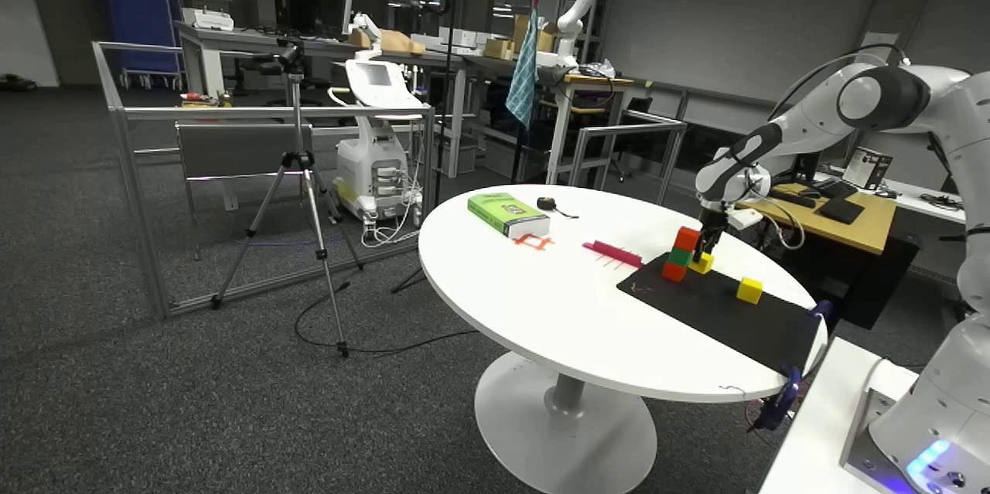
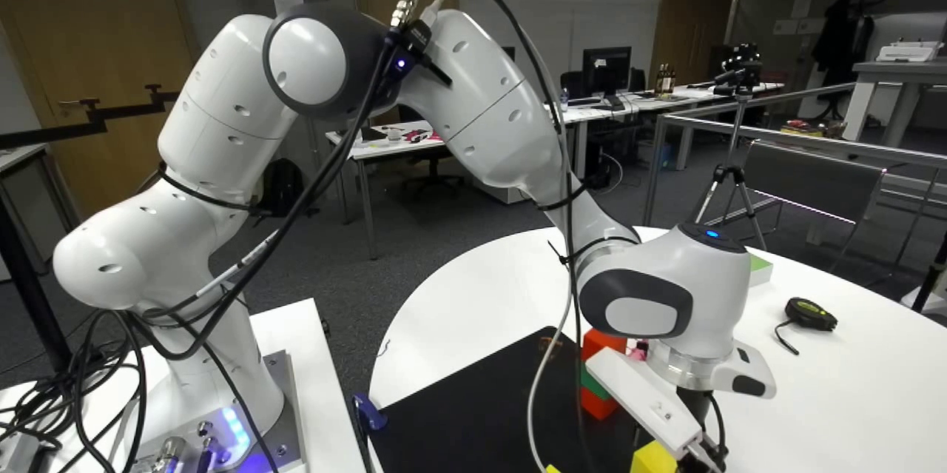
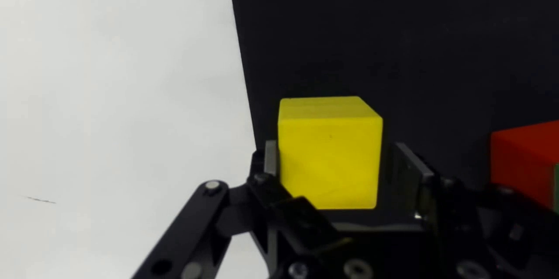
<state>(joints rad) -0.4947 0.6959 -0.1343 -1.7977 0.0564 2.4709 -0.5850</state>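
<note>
Straddling a yellow cube, my gripper points nearly straight down, its fingers spread wider than the block. In the wrist view the pad on the left is right up by the cube's face, touching or just beside it, I can't tell which; the opposite pad stands apart, with dark mat showing in the gap. The cube sits on the black mat, just inside one edge, near a corner away from my base. Beside it rises a stack of three blocks, red over green over red. Farther along that edge, on my side, is a lone yellow block.

In both exterior views I have the wrist low over the mat, the forearm sloping up to a high, bent elbow, and the upper arm dropping to the base on a white stand at the edge of the round table. Out on the tabletop lie a magenta strip, a tape measure and, by the far edge, a green book. Past the rim I see a tripod and a white cart.
</note>
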